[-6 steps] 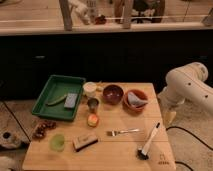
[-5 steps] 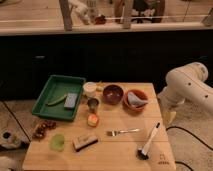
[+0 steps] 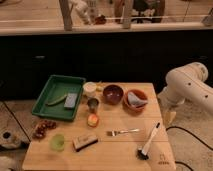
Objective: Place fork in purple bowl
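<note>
The fork (image 3: 123, 132), slim and silver, lies flat on the wooden table (image 3: 115, 157) near its front middle, tines pointing left. The purple bowl (image 3: 113, 93) stands behind it at the table's back middle, dark maroon, with nothing visible inside. My white arm (image 3: 187, 87) hangs off the table's right side. Its gripper (image 3: 169, 116) points down beside the table's right edge, open and holding nothing, well to the right of the fork and the bowl.
An orange-red bowl (image 3: 135, 99) with a pale object inside stands right of the purple one. A white-handled brush (image 3: 149, 141) lies right of the fork. Left are a green tray (image 3: 50, 87), steel cup (image 3: 93, 104), white cup (image 3: 90, 89), orange fruit (image 3: 92, 120), green cup (image 3: 58, 142) and brown block (image 3: 85, 142).
</note>
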`<state>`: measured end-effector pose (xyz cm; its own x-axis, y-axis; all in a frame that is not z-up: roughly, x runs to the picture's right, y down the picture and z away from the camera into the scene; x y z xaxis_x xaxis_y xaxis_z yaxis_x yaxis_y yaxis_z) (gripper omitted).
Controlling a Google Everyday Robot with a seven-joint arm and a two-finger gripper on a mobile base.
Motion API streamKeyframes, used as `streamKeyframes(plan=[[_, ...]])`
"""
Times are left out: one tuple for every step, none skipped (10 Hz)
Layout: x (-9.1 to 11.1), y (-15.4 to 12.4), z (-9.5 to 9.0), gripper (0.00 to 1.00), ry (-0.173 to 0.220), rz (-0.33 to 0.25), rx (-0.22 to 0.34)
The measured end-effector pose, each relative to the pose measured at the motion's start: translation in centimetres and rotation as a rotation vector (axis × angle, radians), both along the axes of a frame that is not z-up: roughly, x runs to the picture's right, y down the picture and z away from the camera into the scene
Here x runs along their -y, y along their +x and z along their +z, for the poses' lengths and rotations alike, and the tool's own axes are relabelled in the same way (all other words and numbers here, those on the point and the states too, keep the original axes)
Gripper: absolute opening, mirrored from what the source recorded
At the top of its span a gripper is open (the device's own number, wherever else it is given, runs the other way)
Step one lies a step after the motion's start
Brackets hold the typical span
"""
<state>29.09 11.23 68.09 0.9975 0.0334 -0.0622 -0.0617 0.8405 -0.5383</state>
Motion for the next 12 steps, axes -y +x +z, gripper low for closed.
streamKeyframes(plan=[[-0.9, -0.6, -0.2, 0.80, -0.003, -0.026, -0.002], [-1.9, -1.2, -0.5, 0.80, -0.005, -0.049, -0.005], [-2.6, -1.5, -0.9, 0.80, -0.006, -0.062, -0.008], [-3.0, -1.6, -0.9, 0.80, -0.007, -0.072, -0.009], [-3.1, -1.9, -0.7, 0.80, -0.010, -0.082, -0.005], [-3.5, -2.5, -0.7, 0.80, -0.015, -0.094, 0.003], [-4.0, -3.4, -0.9, 0.80, -0.017, -0.104, 0.006], [-4.5, -4.4, -1.2, 0.80, -0.017, -0.121, 0.009], [-5.0, -4.8, -1.4, 0.80, -0.016, -0.134, 0.012], [-5.4, -4.9, -1.5, 0.80, -0.019, -0.141, 0.012], [-5.5, -5.2, -1.4, 0.80, -0.019, -0.151, 0.017], [-5.9, -6.0, -1.6, 0.80, -0.021, -0.165, 0.026]])
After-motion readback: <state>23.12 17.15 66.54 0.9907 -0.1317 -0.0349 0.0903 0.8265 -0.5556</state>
